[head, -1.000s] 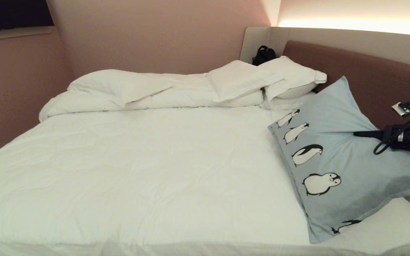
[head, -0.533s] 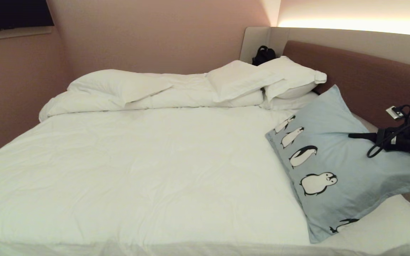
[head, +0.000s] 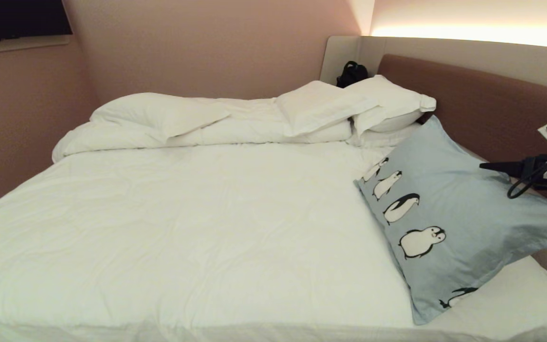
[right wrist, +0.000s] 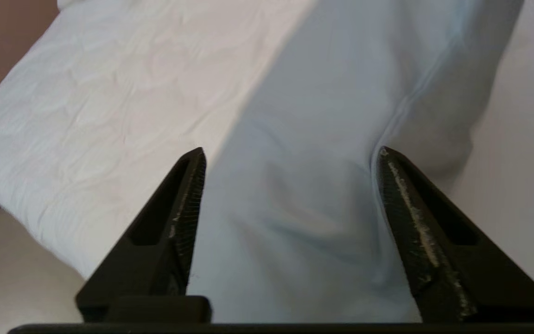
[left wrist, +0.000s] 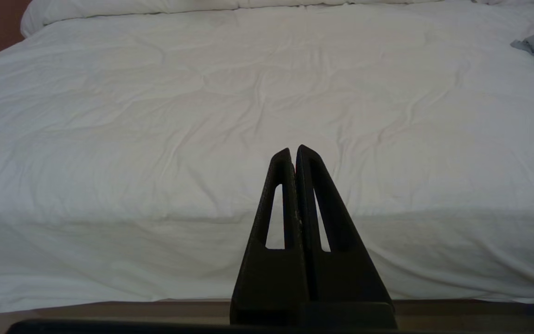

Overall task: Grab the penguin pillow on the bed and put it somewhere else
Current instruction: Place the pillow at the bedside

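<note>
The penguin pillow (head: pixel 449 213) leans at the bed's (head: pixel 207 228) right edge against the brown headboard (head: pixel 492 104). The right gripper (right wrist: pixel 290 157) hovers over it, fingers spread and empty. The left gripper (left wrist: pixel 293 153) is pressed closed at the near edge; wide bare sheet lies left.

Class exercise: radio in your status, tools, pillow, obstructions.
Right tool open, above penguin pillow, not gripping. Left tool shut, parked before bed. Pillow leans on headboard. Nothing in the way.

Under my right tool (right wrist: pixel 290 153), the penguin pillow (head: pixel 449 209) is soft matt cotton-like cloth, lightly creased. My tool's fingers (right wrist: pixel 406 204) look like matt black plastic with scuffed, ridged inner faces. The bed (head: pixel 197 228) beyond wears crinkled matt white cloth.
</note>
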Tool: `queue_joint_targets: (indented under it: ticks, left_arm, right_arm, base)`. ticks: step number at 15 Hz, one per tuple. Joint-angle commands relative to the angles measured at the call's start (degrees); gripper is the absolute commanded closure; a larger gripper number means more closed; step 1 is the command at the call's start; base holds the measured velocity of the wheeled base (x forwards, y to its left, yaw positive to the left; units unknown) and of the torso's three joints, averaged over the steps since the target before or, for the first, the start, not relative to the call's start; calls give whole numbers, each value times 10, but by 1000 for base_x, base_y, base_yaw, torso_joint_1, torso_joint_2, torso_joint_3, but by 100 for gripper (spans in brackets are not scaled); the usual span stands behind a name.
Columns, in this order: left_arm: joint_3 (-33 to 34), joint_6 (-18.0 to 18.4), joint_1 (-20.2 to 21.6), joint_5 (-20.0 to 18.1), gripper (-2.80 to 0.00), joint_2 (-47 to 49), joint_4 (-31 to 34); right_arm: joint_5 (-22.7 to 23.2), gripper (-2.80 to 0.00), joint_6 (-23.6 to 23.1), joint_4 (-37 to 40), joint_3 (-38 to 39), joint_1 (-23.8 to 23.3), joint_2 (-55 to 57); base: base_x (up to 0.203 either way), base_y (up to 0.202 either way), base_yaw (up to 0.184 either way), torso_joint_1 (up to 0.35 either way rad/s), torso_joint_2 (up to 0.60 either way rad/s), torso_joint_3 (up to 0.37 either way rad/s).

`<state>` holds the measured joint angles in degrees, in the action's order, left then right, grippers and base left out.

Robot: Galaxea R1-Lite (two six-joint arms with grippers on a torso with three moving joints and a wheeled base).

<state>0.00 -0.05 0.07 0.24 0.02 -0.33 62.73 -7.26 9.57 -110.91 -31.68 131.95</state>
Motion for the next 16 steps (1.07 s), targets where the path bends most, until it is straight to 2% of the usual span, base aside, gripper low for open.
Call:
queue_joint_targets:
  ticks: [1, 3, 6, 9, 12, 16]
  left_arm:
    - [0, 0, 0, 0, 0, 0, 0]
    - [0, 0, 0, 0, 0, 0, 0]
    - [0, 0, 0, 0, 0, 0, 0]
    - [0, 0, 0, 0, 0, 0, 0]
    - [0, 0, 0, 0, 0, 0, 0]
    - [0, 0, 0, 0, 0, 0, 0]
  right_arm:
    - [5, -280, 29, -8, 0, -14, -39]
    - [7, -280, 54, -21, 0, -27, -63]
    - [8, -280, 63, -8, 5, -34, -100]
    - [7, -280, 62, 56, 23, -35, -155]
    - [6, -280, 58, 76, 99, -42, -218]
    - [-1, -280, 28, 78, 250, -50, -310]
  base:
    - [0, 0, 0, 0, 0, 0]
    - [0, 0, 0, 0, 0, 0]
    - [0, 0, 0, 0, 0, 0]
    - [0, 0, 0, 0, 0, 0]
    - [0, 0, 0, 0, 0, 0]
    - [0, 0, 0, 0, 0, 0]
